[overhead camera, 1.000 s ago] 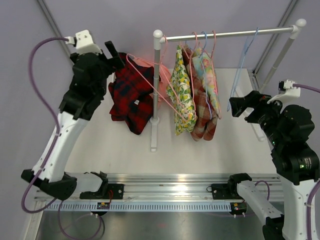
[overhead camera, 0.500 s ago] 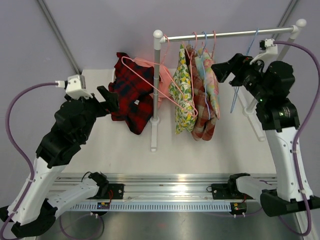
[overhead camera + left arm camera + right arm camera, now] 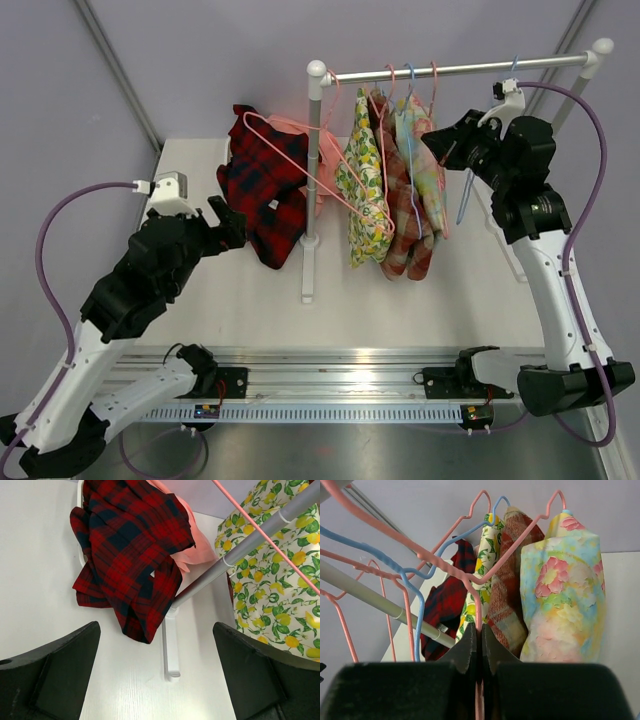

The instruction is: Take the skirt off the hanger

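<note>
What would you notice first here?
Bright skirts hang from the silver metal rail in the middle, a yellow lemon-print skirt and a pastel flowery skirt among them. Left of the rail, a red-and-black plaid garment lies crumpled on the white table. The right gripper is shut on a pink wire hanger.

Pastel floral skirt (image 3: 565,595), pink hanger (image 3: 478,605)

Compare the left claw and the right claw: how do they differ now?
The left claw stands wide open and empty; the right claw is shut on a pink hanger wire. The left claw sits low, facing the red plaid garment on the table; the right claw is up by the rail. Both are black.
</note>
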`<move>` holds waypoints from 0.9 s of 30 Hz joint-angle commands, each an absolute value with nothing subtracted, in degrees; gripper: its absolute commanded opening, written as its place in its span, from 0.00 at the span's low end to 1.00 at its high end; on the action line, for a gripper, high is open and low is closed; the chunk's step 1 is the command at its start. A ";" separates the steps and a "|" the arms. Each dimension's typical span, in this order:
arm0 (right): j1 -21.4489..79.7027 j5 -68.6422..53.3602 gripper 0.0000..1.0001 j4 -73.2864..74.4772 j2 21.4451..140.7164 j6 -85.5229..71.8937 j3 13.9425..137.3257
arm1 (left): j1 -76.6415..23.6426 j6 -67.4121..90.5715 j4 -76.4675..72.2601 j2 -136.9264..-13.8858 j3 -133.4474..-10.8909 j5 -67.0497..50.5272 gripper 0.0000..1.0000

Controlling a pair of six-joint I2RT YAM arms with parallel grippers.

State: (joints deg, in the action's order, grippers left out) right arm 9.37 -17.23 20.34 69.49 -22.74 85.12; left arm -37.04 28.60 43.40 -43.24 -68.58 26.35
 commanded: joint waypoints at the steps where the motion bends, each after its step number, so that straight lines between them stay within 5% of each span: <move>1: 9.49 -15.74 0.00 17.75 66.27 -21.27 85.78 | -39.27 29.18 43.50 -45.78 -71.36 25.31 0.99; 18: 9.49 -8.79 0.00 32.96 61.01 -17.32 100.91 | -70.03 22.42 48.34 -69.77 -104.40 38.49 0.99; 27: 9.40 -7.29 0.00 38.84 52.65 -17.75 98.52 | -79.01 21.44 33.25 -78.66 -107.41 28.41 0.99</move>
State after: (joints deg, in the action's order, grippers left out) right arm 9.37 -8.40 39.46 54.17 -18.57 97.30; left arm -78.08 22.39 42.85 -77.43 -107.79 32.99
